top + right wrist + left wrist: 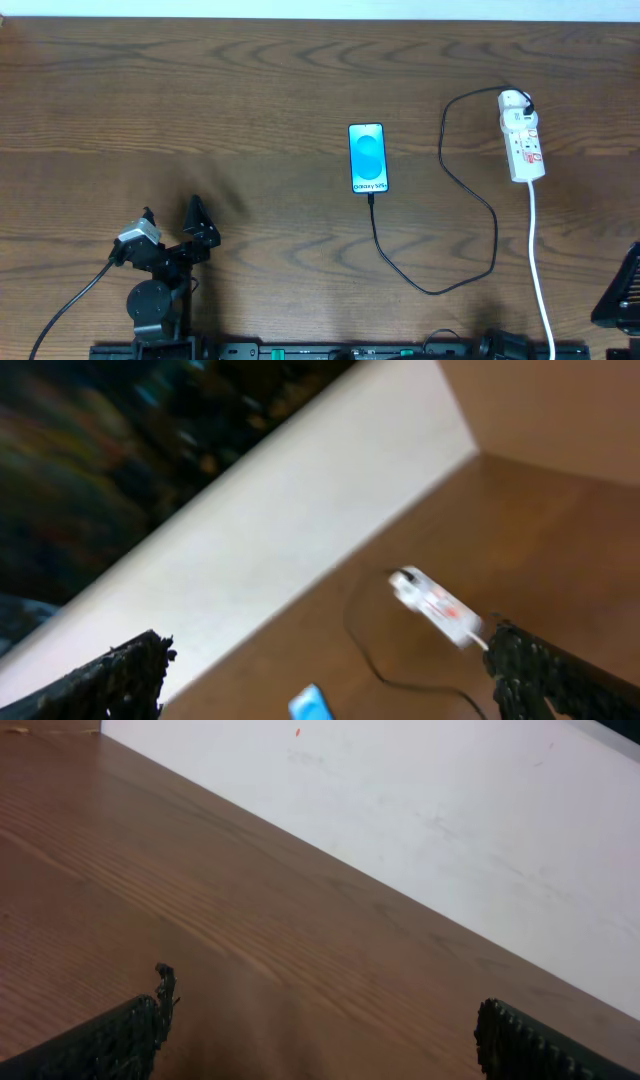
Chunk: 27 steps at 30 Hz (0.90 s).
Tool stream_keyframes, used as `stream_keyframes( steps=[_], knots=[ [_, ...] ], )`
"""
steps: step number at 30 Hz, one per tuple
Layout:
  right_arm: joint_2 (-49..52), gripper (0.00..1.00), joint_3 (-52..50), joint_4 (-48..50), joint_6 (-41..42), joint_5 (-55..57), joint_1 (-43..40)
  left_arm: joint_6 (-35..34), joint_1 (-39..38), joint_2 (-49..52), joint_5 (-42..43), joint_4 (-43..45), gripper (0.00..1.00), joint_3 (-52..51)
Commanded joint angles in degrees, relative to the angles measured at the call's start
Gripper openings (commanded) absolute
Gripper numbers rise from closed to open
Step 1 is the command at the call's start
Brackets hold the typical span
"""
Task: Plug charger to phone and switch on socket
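Note:
The phone [367, 158] lies flat at mid-table with its blue screen lit. The charger cable [478, 200] runs from the phone's bottom edge, where its plug meets the phone, in a loop to a white adapter [514, 100] on the far end of the socket strip [525, 145]. My left gripper [172, 218] is open and empty at the front left, far from them; in the left wrist view [320, 1030] it shows only bare wood and the white wall. My right gripper [620, 292] is at the front right edge, open and empty [328, 650]. The right wrist view shows the strip [437, 607], cable [365, 655] and phone [312, 706], blurred.
The strip's thick white cord [540, 270] runs from the strip toward the front edge. A white wall [450, 810] borders the far side of the wooden table [250, 90]. Black robot cables and a rail [300, 351] lie along the front edge.

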Motion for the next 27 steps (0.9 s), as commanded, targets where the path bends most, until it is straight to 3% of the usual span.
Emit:
stream_keyframes(
  steps=[1, 10, 17, 22, 27],
  knots=[
    [-0.39, 0.99, -0.37, -1.73, -0.11, 4.87, 0.35, 1.4, 0.2, 0.15, 0.07, -1.53, 1.0, -1.38],
    [-0.39, 0.99, -6.1, 0.04, -0.31, 6.38, 0.35, 1.4, 0.2, 0.15, 0.09, -1.53, 1.0, -1.38],
    [-0.39, 0.99, -18.91, 3.28, -0.26, 6.34, 0.35, 1.4, 0.2, 0.15, 0.09, -1.53, 1.0, -1.38],
    [-0.57, 0.99, -28.57, 11.15, -0.07, 2.99, 1.2, 1.4, 0.2, 0.15, 0.07, -1.53, 1.0, -1.38],
    [-2.38, 0.99, -37.05, 19.82, -0.13, 6.58, 8.15, 1.4, 0.2, 0.15, 0.07, -1.53, 1.0, -1.38]
  ],
)
